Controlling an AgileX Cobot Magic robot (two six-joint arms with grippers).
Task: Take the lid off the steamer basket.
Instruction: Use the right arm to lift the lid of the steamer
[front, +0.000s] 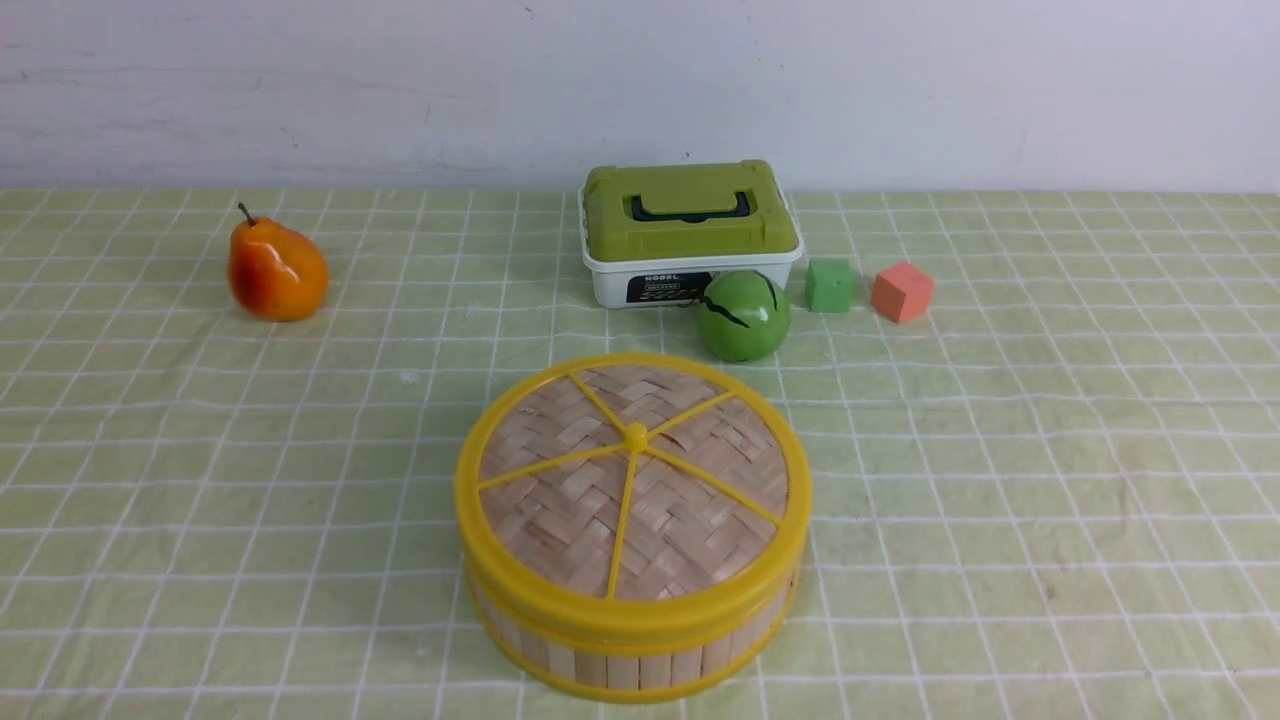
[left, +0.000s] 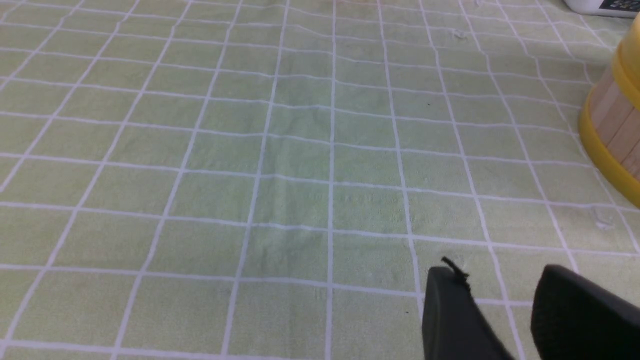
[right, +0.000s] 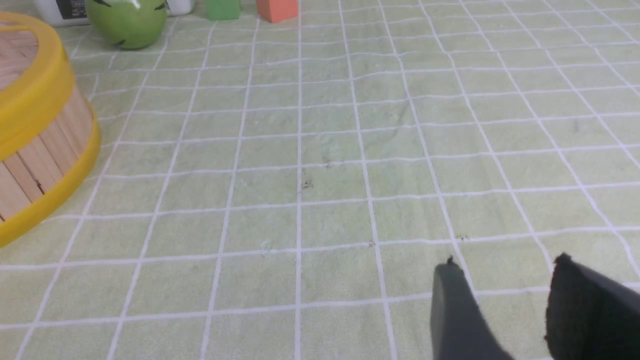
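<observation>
A pale wall backs the green-checked surface. The lid caps the steamer basket, at two o'clock from the left claw, ten from the right claw; both gape, empty.

A white box with a green lid carries a black label on its front. The label's top line appears to read "MOBEL". The line beneath it is too blurred to read. No other text is legible.

Dark ends showing
The left gripper is showing matte black fingers, one trailing a thread; the right gripper is looking greyer.
</observation>
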